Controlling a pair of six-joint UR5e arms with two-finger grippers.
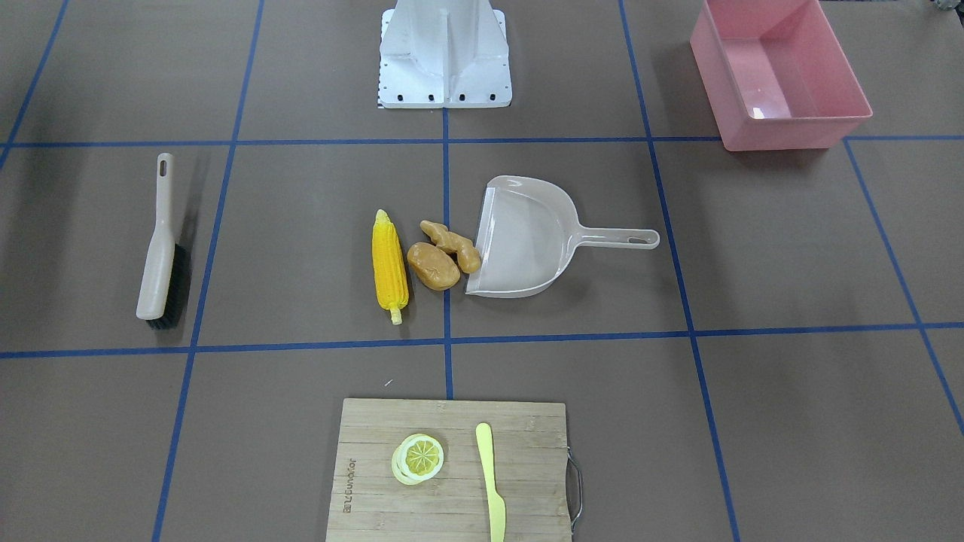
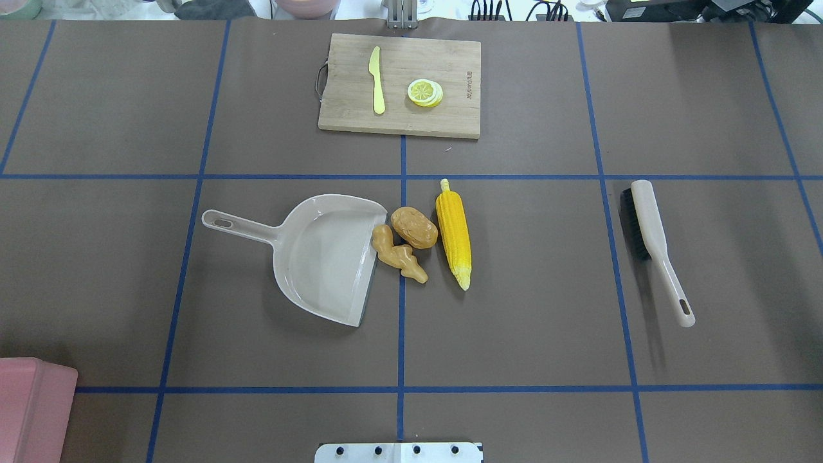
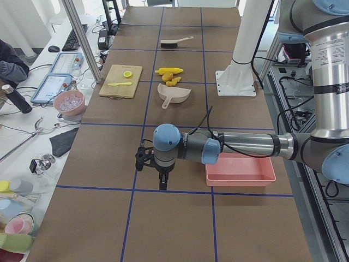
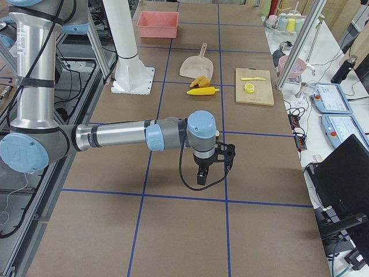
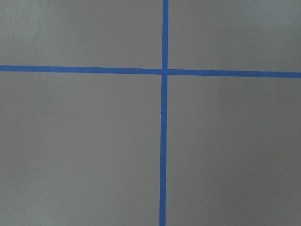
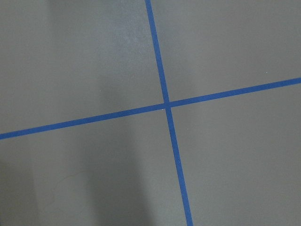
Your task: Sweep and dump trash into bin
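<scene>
Front-facing: ridged yellow corn cob [image 1: 390, 267] lies mid-table, long axis running toward the robot, tapered tip nearest it. Smooth rounded potato [image 1: 433, 265] and knobbly ginger root [image 1: 452, 245] sit between cob and beige plastic dustpan [image 1: 527, 241]; the ginger touches the pan's mouth. Glossy pink rectangular bin [image 1: 783, 120] stands well apart on the robot's left.
Left side view: left gripper [image 3: 162, 184] hangs beside the bin; its fingers are wide open.
Right side view: right gripper [image 4: 201, 178] hangs over bare table, fingers wide open.

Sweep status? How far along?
Nothing done: corn, potato and ginger lie on the table beside the empty dustpan; bin empty. Nothing in hand: brush untouched, left gripper and right gripper over bare table, away from both tools. All left: sweep, dump.
</scene>
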